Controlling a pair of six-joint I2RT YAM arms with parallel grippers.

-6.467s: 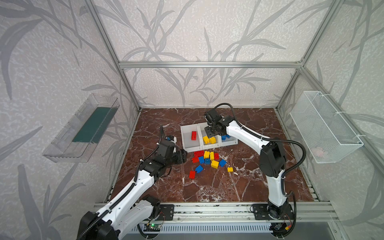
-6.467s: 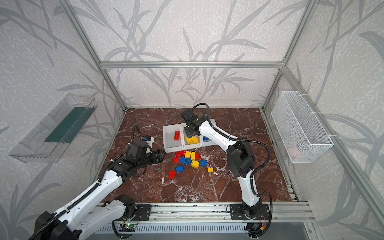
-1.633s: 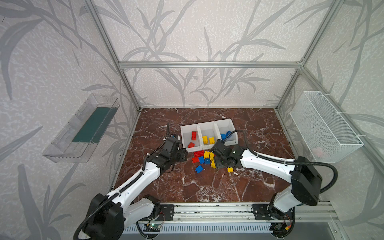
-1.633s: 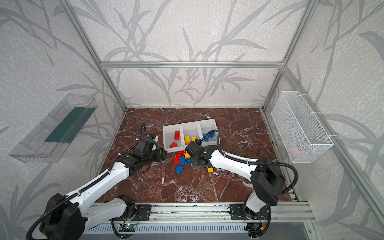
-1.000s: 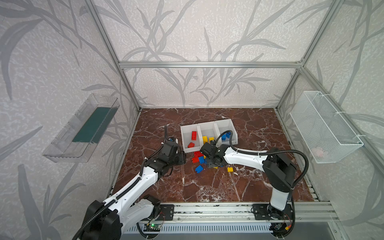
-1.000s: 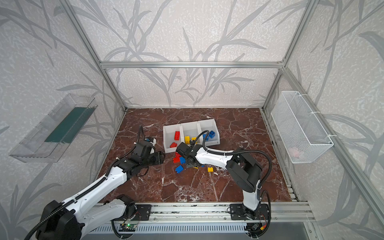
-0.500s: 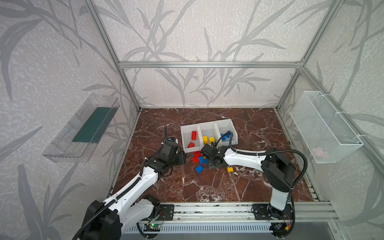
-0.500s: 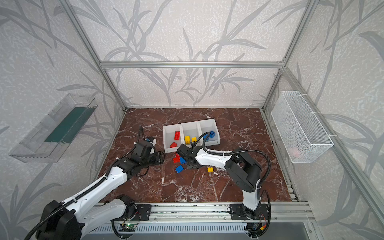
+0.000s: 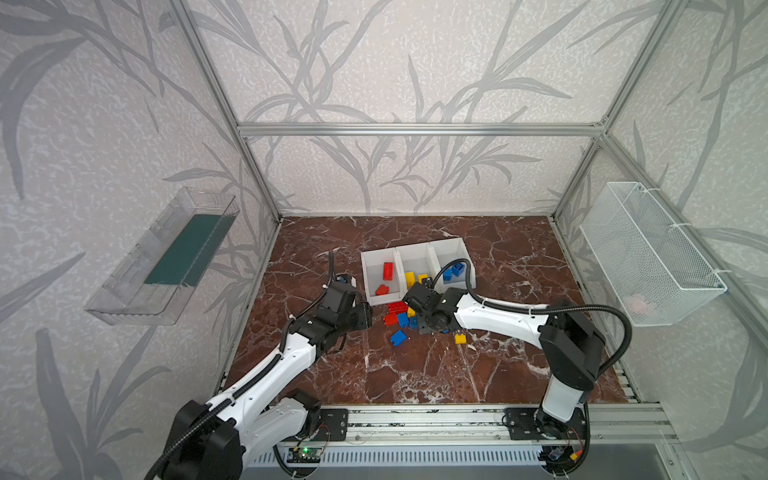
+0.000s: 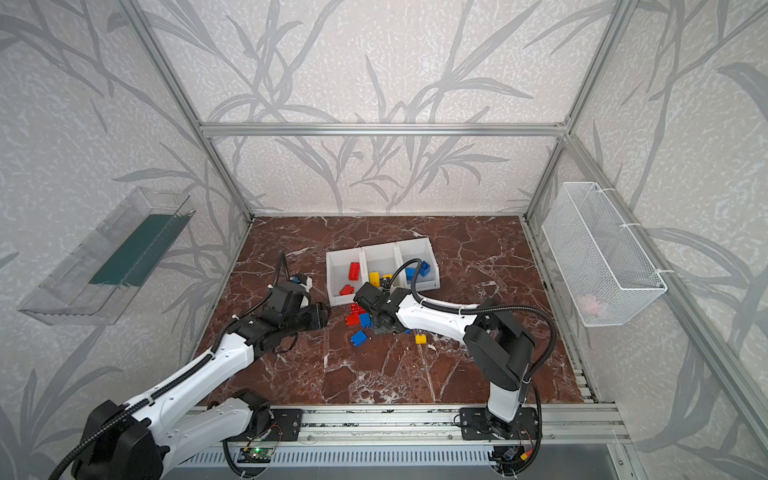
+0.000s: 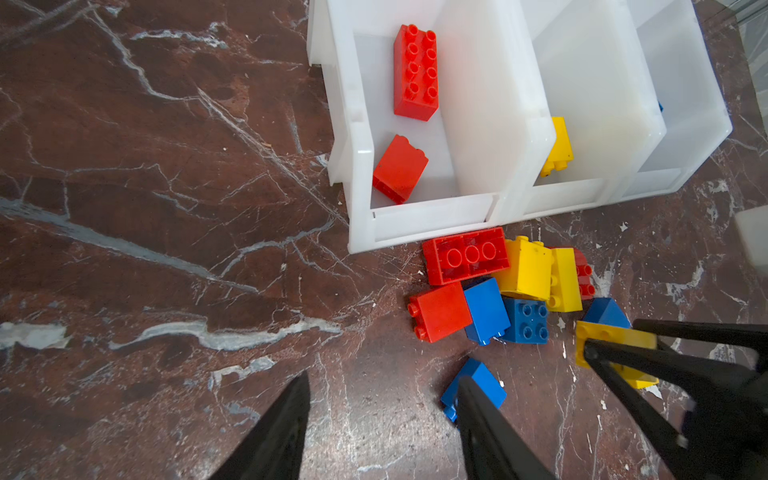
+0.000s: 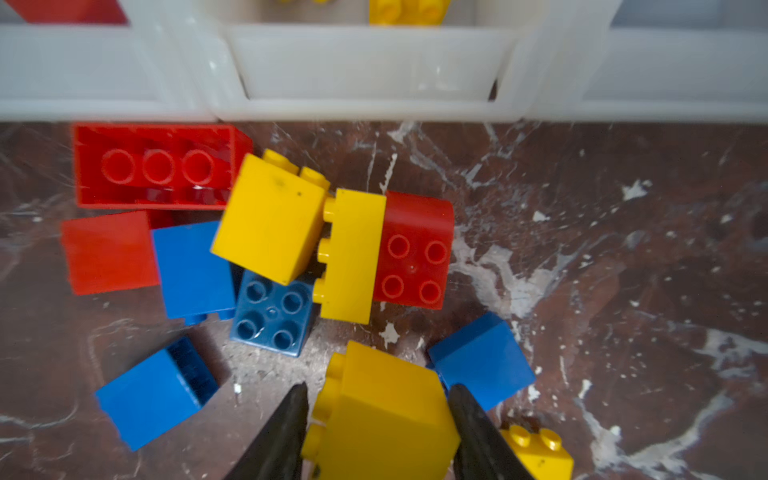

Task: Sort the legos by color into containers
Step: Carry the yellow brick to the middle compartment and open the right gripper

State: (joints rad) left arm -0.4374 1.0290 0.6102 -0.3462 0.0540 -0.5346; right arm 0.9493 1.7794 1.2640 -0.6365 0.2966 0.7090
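While most of the loose legos (image 12: 270, 220) lie heaped on the brown marble worktop (image 9: 415, 374), just before the low fronts of the containers (image 11: 490, 104), one yellow brick (image 12: 382, 415) sits at the heap's near side. It is clamped in the right claw (image 12: 377, 387), with a black finger pressed to each of its sides. A blue brick (image 12: 482, 361) lies just beside it, and a small yellow piece (image 12: 536, 453) lies nearer the front edge. The heap itself holds a long red brick (image 12: 153, 166) lying studs down, with red, blue and yellow short ones packed against it. The three white containers stand joined in a row near the middle of the worktop, toward its back edge. The left one holds a long red block (image 11: 415, 70) and a short red block (image 11: 399, 168). The middle one holds yellow pieces (image 9: 409, 277) and the right one blue pieces (image 9: 453, 272). The left claw (image 11: 384, 378) is over bare marble on the heap's left side, its fingers apart with nothing between them. One of its fingertips overlaps a stray blue brick (image 11: 478, 372). A clear tray (image 9: 166, 266) with a green liner hangs on the left wall, and a wire basket (image 9: 648, 257) hangs on the right wall.
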